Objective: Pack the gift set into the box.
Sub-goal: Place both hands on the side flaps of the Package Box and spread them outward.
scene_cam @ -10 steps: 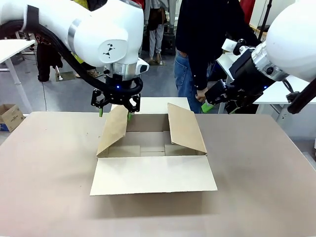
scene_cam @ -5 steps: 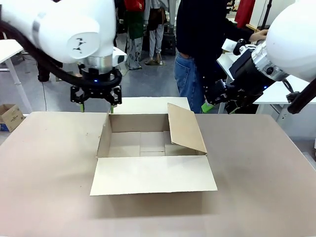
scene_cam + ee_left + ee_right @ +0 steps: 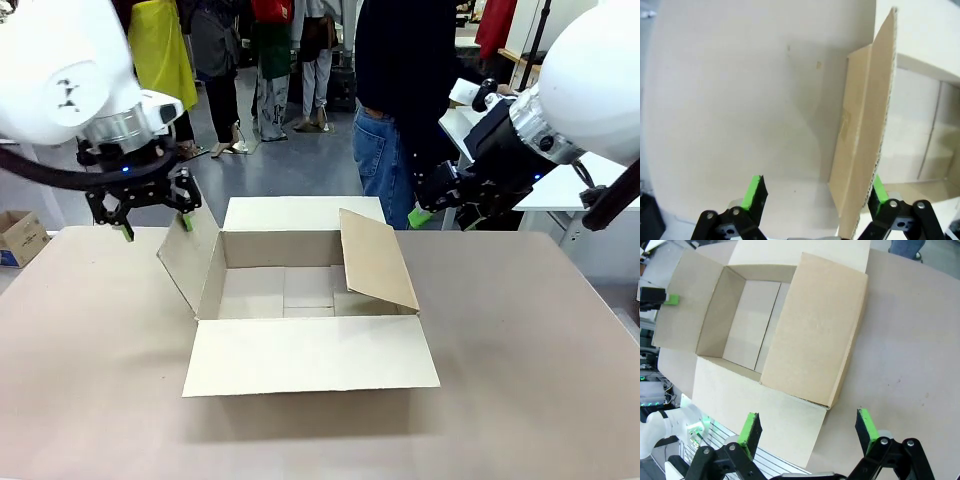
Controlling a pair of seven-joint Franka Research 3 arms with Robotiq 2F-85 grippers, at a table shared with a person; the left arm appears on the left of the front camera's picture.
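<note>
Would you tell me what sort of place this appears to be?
Probably a robotics lab or workshop: a cardboard carton lies open on a table shared by two robot arms, and a white desk stands behind.

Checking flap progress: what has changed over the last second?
The left gripper swung out to the robot's left, folding the left flap of the carton from leaning inward to splayed outward. The right flap still leans over the opening; the right gripper stayed put.

The box (image 3: 310,355) is being shown as plain brown corrugated cardboard, matt and unprinted, with fluting being exposed along the edge of one flap (image 3: 860,140). The table (image 3: 520,400) is being seen as smooth and matt. Light is being reflected by the glossy white shells of the left arm (image 3: 50,60) and the right arm (image 3: 600,60).
</note>
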